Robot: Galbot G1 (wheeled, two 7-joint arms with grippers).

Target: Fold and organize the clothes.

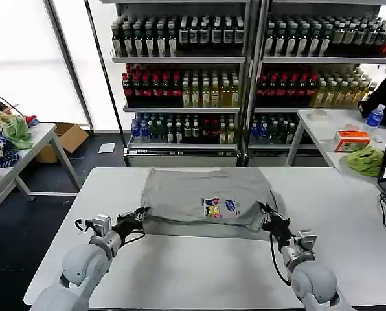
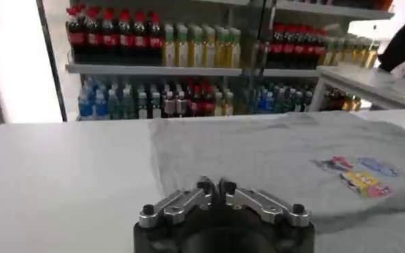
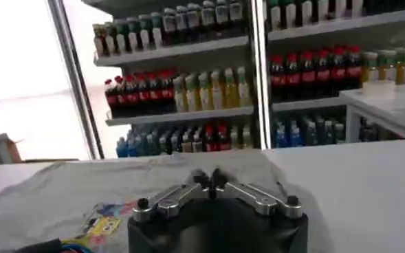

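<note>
At about eight o'clock from the table's centre we see the left gripper (image 1: 140, 214) at the near left corner of the grey T-shirt (image 1: 206, 194); its fingertips (image 2: 205, 185) are apart, wide open at the cloth's edge, though we cannot tell whether fabric is caught between them. The T-shirt lies folded at the middle of the white table (image 1: 180, 265), its colourful print (image 1: 220, 206) facing up toward five o'clock of the garment. At four o'clock the right gripper (image 1: 265, 210) sits at the near right corner, fingers likewise wide open.
</note>
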